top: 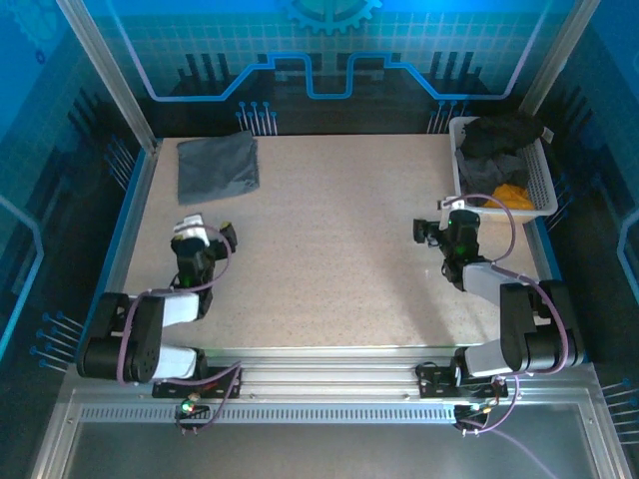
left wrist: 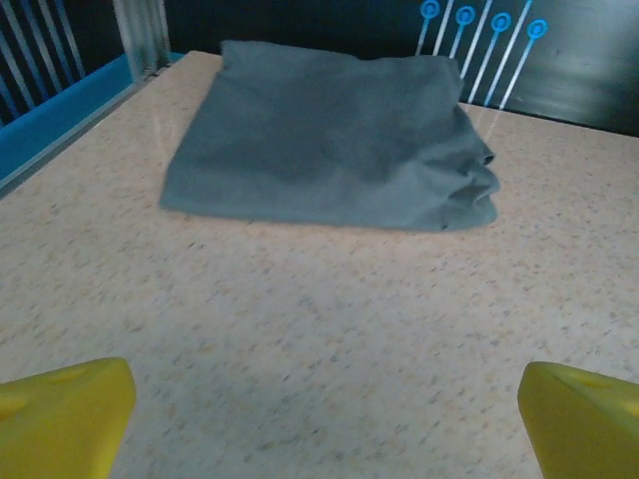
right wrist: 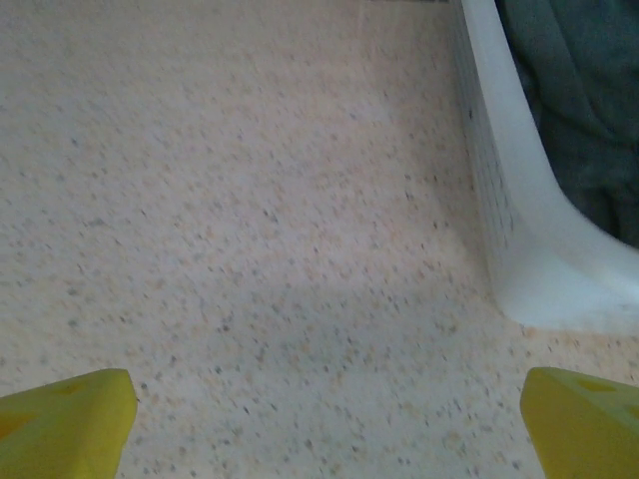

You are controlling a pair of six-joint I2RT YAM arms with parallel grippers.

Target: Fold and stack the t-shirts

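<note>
- both grippers are wide open and hold nothing. the left gripper (left wrist: 319, 419) has its yellow fingers (left wrist: 60, 414) far apart, with bare table (left wrist: 300, 319) between them.
- the right gripper (right wrist: 319, 419) is spread just as wide and touches nothing.
- one folded dark grey t-shirt (left wrist: 329, 150) lies flat straight ahead of the left fingers, well apart from them. its long side runs across, from finger to finger, and its stacked edges point right.
- the white basket (right wrist: 509, 200) sits near, ahead of the right fingers and on their right side.
- the top view shows a black t-shirt (top: 504, 133), a lighter grey t-shirt (top: 489, 168) and an orange-yellow t-shirt (top: 512, 195) in the basket. the right wrist view shows the basket wall close up, with dark cloth (right wrist: 579, 100) behind it.
</note>
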